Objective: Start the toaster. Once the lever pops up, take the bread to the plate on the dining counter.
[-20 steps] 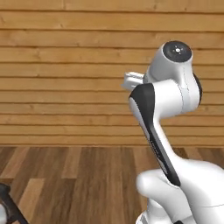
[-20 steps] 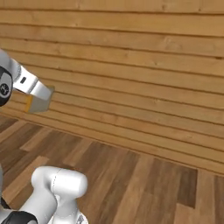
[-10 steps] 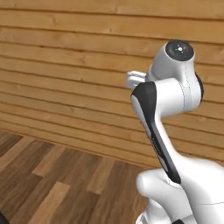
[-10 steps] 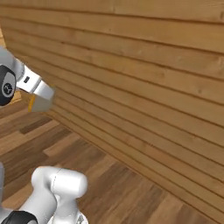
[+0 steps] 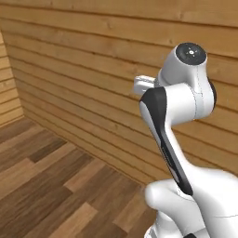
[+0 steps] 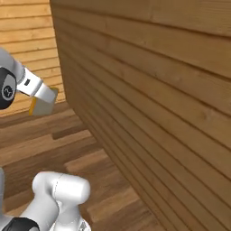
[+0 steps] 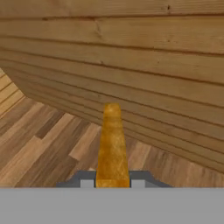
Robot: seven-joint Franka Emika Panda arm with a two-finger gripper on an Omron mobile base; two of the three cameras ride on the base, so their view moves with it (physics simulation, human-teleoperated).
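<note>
The jaws are clamping on the bread, pressing its two flat faces so that the hand view is seeing the golden slice edge-on, running from the bottom centre up toward twelve o'clock. Gripping the faces rather than the crust is probably what is keeping so thin a piece from tipping while the base is travelling. Behind everything, the plank wall is filling most of the right base view, and the wood floor is spreading from six to nine o'clock in the left base view; no counter, plate or toaster is in sight here, so I judge the carrying stage to be under way with the drop-off yet to come. The white arm is rising from five o'clock in the left base view, folded high, seemingly to keep the load tucked close. The gripper is sitting at nine o'clock in the right base view, with the bread's tan edge peeking out beside it. Setting the slice flat on the plate will likely call for rotating the wrist first.
</note>
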